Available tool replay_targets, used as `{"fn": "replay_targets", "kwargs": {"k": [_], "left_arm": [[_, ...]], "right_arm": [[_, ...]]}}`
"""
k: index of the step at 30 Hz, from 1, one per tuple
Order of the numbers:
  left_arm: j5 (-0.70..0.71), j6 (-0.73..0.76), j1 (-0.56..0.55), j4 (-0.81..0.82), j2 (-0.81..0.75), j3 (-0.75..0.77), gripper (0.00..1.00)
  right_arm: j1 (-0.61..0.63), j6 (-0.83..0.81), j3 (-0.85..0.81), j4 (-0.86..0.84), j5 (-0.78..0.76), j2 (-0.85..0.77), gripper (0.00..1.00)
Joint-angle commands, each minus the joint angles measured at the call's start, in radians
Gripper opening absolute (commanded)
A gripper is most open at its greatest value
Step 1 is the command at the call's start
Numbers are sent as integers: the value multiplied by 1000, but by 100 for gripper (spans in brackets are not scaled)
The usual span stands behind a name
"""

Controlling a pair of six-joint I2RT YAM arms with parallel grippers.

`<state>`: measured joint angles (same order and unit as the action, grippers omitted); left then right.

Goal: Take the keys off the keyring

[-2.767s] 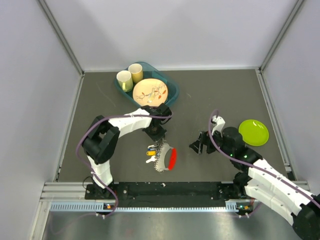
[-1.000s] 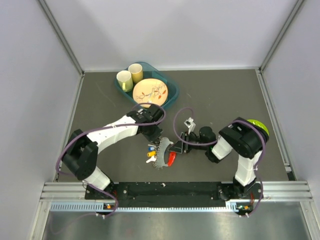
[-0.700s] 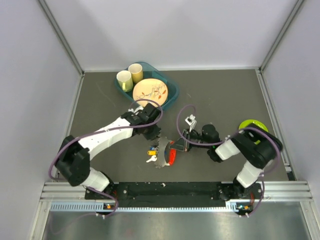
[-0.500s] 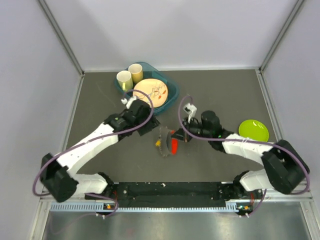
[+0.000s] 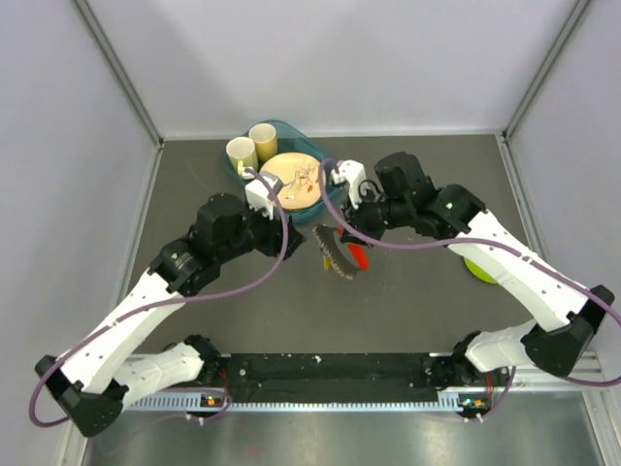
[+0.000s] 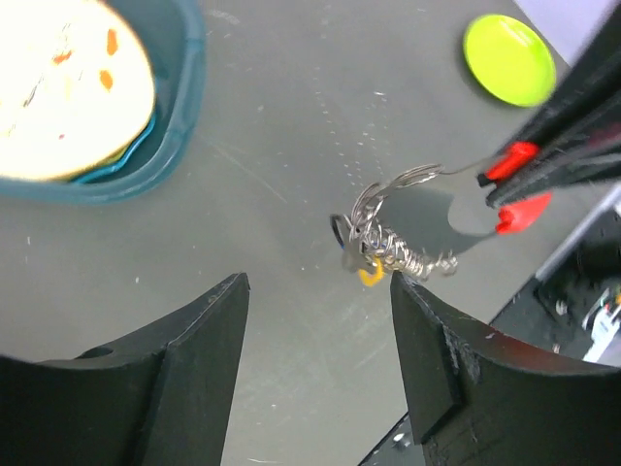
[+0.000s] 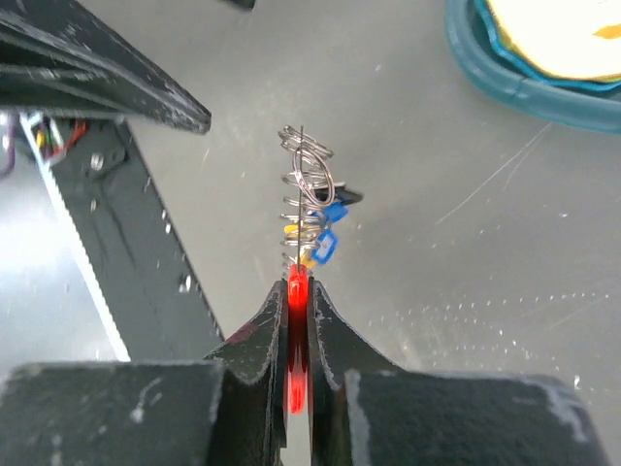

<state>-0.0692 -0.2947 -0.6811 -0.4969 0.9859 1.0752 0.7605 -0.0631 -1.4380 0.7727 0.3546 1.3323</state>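
Observation:
My right gripper [image 7: 298, 288] is shut on the red clip [image 7: 297, 296] of the keyring [image 7: 309, 175] and holds it above the table, edge-on to that camera. Below the coiled metal rings dangle the keys [image 7: 328, 231], some with blue heads and one with a yellow head. In the top view the red clip [image 5: 357, 256] and the grey ring bundle [image 5: 335, 252] hang at table centre. My left gripper [image 6: 318, 282] is open with nothing between its fingers. It sits a little short of the keyring [image 6: 393, 238] and the yellow key [image 6: 370, 276].
A teal tray [image 5: 333, 167] at the back holds two cups [image 5: 242, 150] and a patterned plate [image 5: 291, 180]. A lime-green plate [image 6: 509, 58] lies at the right, mostly hidden behind the right arm in the top view. The arms' base rail [image 5: 320, 369] runs along the near edge.
The right gripper closed on the red clip and lifted the keyring off the table toward the back. The left gripper opened and rose.

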Motion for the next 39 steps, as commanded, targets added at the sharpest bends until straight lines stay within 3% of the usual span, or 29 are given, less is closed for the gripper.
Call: {"fn": "replay_targets", "kwargs": {"k": [1, 5, 11, 30, 34, 37, 39], "left_arm": [[-242, 275, 2, 54, -99, -20, 66], [-415, 327, 2, 63, -130, -37, 66], [-722, 341, 0, 77, -83, -58, 64], [-830, 299, 0, 218, -24, -103, 61], [-883, 250, 0, 261, 5, -95, 51], [-926, 239, -1, 261, 19, -89, 33], [-955, 235, 0, 259, 28, -90, 12]], "right_arm": [[74, -177, -171, 362, -39, 91, 0], [137, -202, -277, 496, -39, 137, 0], [211, -233, -360, 508, 6, 136, 0], [240, -239, -257, 307, 153, 8, 0], [240, -241, -237, 278, 156, -4, 0], [240, -244, -216, 263, 153, -4, 0], [240, -239, -203, 238, 147, -5, 0]]}}
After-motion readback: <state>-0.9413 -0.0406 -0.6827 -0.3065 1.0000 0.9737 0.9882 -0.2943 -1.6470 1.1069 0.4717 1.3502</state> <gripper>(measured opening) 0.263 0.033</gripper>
